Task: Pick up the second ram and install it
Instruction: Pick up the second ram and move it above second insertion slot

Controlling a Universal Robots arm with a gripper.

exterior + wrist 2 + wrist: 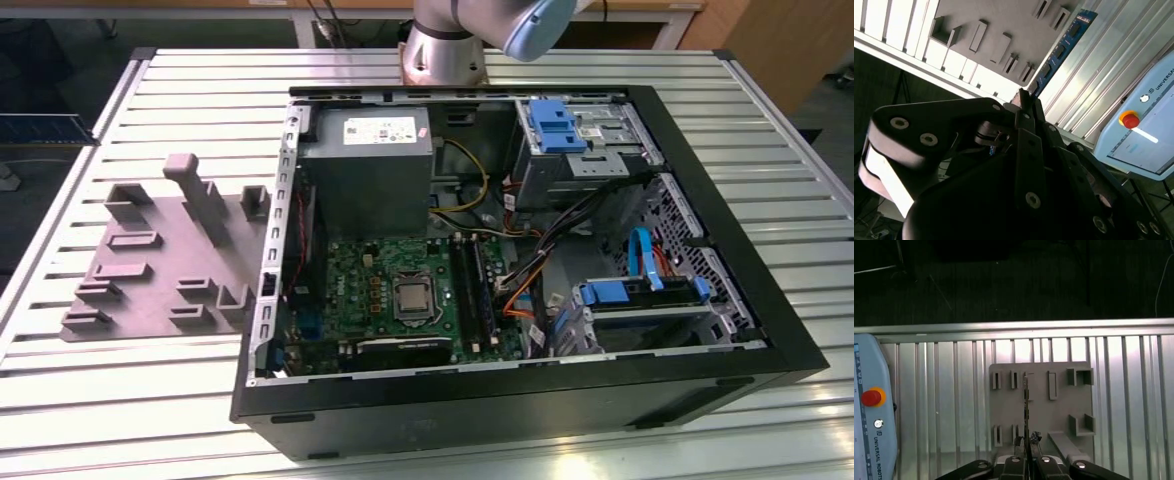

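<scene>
My gripper is shut on the second ram, a thin dark strip with a blue face that sticks out from between the fingers. In the first wrist view the ram shows edge-on as a narrow line rising from the gripper, over the grey fixture plate. I cannot tell how high it hangs above the plate. In the exterior view the green motherboard with its long black memory slots lies inside the open computer case.
The grey fixture plate with raised blocks lies on the slatted metal table at the exterior view's left of the case. A light blue teach pendant with a red button rests on the table. The arm's body rises behind the case.
</scene>
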